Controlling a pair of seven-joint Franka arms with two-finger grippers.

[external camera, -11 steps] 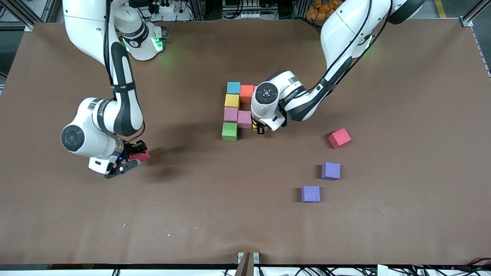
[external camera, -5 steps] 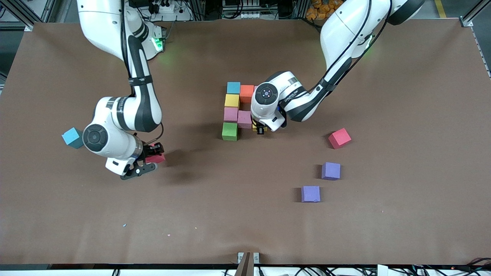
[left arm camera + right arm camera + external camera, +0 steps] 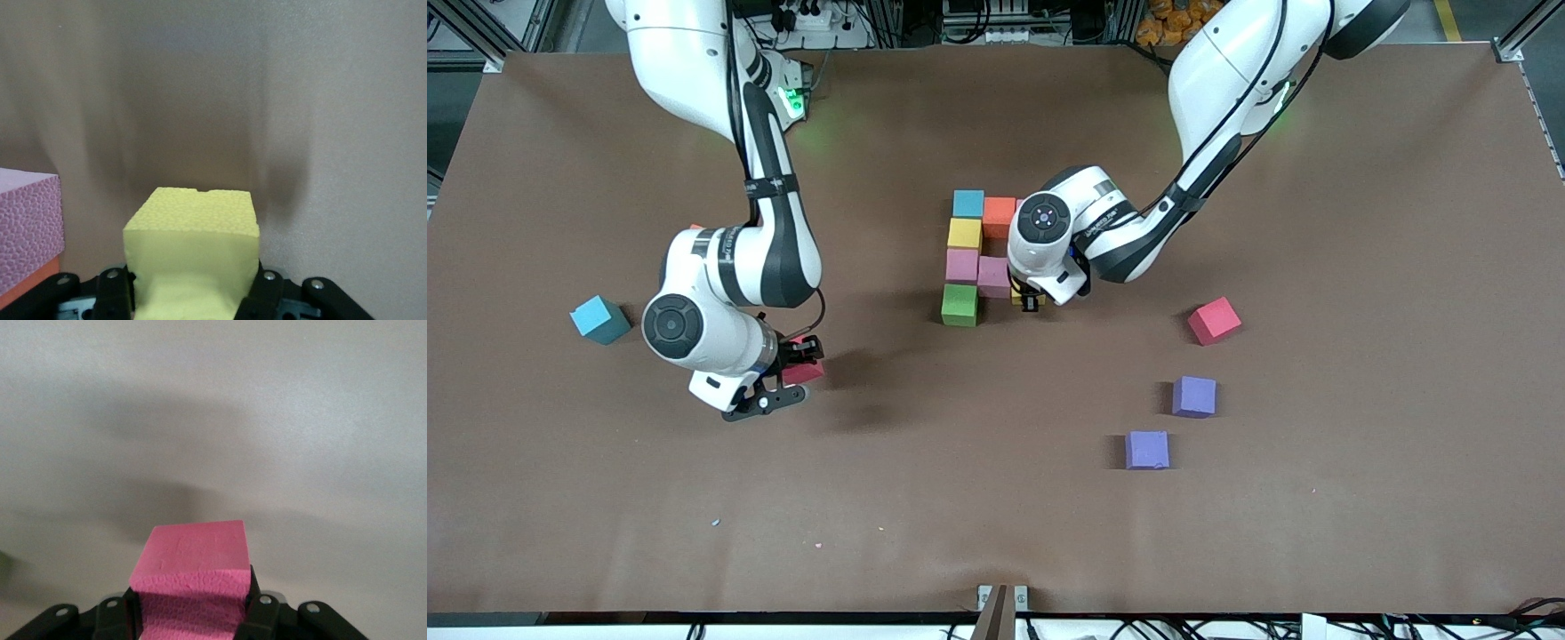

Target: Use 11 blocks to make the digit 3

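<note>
Several blocks form a cluster mid-table: blue [image 3: 967, 204], orange [image 3: 1000, 216], yellow [image 3: 964, 234], pink [image 3: 962, 265], a second pink [image 3: 993, 276] and green [image 3: 959, 304]. My left gripper [image 3: 1032, 300] is low beside the second pink block, shut on a yellow block [image 3: 193, 230]. In the left wrist view a third pink block sits apart from the left gripper [image 3: 193, 288]. My right gripper [image 3: 796, 373] is shut on a pinkish-red block [image 3: 193, 563], over bare table between a loose blue block [image 3: 600, 319] and the cluster. The right gripper [image 3: 193, 608] clamps that block on both sides.
Toward the left arm's end lie a red block [image 3: 1214, 320] and two purple blocks [image 3: 1194, 396] [image 3: 1146, 450], the second nearer the front camera. The brown table [image 3: 996, 516] runs wide toward the front camera.
The right arm has carried its pinkish-red block toward the cluster, uncovering the loose blue block. The left arm has hardly moved.
</note>
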